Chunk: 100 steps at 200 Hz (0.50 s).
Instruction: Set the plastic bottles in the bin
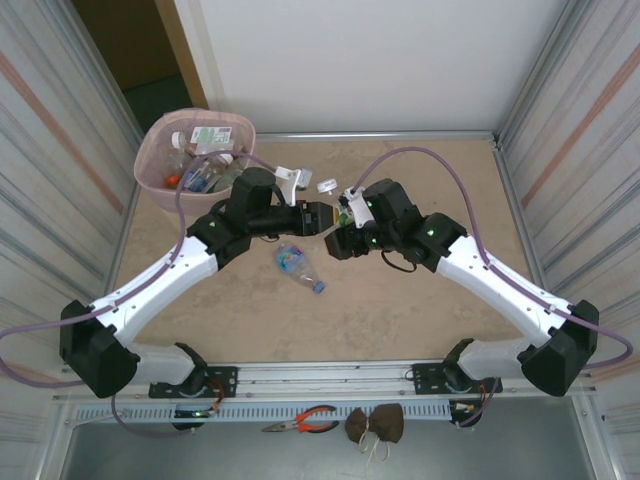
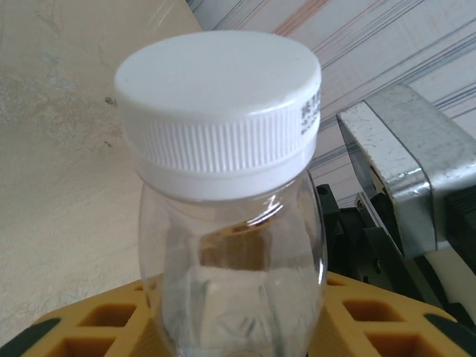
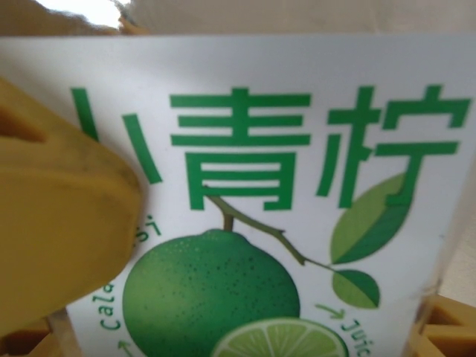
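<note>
At mid-table my two grippers meet nose to nose, the left gripper (image 1: 322, 216) pointing right and the right gripper (image 1: 350, 222) pointing left, with a green-marked bottle (image 1: 344, 212) between them. In the left wrist view a clear bottle (image 2: 230, 245) with a white cap (image 2: 219, 89) stands between my yellow fingers (image 2: 97, 327), which press on its sides. The right wrist view has a bottle with a white lime label (image 3: 282, 208) against a yellow finger (image 3: 52, 223). Whether these are one bottle I cannot tell. A clear, blue-capped bottle (image 1: 300, 265) lies on the table. The pink bin (image 1: 160, 135), far left, holds several bottles.
A small white cap is just behind the grippers. Corrugated walls close the table on the left and right, a white wall at the back. Pliers (image 1: 300, 420) rest on the front rail below the arm bases.
</note>
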Tool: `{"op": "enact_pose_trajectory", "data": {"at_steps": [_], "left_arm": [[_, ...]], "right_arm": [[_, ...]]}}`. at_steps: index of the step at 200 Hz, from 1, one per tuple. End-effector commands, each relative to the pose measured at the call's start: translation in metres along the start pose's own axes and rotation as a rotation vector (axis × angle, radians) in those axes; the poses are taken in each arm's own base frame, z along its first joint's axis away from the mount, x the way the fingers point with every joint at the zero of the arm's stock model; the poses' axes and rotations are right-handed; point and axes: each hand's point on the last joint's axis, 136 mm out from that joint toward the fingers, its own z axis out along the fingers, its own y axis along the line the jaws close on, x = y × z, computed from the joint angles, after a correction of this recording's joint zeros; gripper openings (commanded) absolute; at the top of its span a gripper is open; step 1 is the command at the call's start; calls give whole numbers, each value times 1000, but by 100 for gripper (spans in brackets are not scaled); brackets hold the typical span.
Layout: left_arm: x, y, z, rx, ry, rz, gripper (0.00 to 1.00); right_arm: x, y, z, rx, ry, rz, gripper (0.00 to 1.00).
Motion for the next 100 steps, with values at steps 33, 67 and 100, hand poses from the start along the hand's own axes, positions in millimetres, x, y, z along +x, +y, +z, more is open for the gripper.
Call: {"op": "enact_pose_trajectory", "data": {"at_steps": [33,67,100], "left_arm": [[-33,-4,-31,-35,-94,46,41],[-57,5,-67,-80,-170,54,40],[-94,13,-120,-133,-297,65,40]], "right_arm": [[-18,9,-31,-20,-93,-1,80],[-31,11,-59,-15,-177,4,84],[-41,9,-82,6,-252,5,86]]}}
